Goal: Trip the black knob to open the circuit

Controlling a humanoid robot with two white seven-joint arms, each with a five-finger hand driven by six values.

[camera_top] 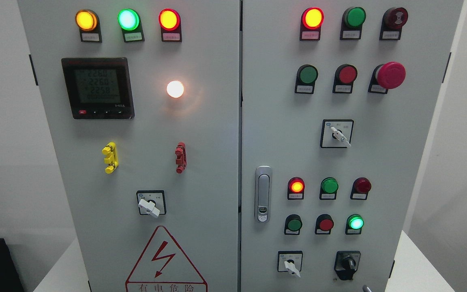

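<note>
Facing the grey cabinet [201, 121] from the head view, no arm or hand shows, so their state cannot be told. Low on the right door sits the black knob [347, 264], just right of a white selector switch [290, 264], below a lit green lamp [355, 223].

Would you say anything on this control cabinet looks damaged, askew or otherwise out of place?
Nothing stands out. The lamps, the meter, the white selector switches and the black knob at lower right all sit intact on the closed doors. Neither hand clearly shows.
</note>
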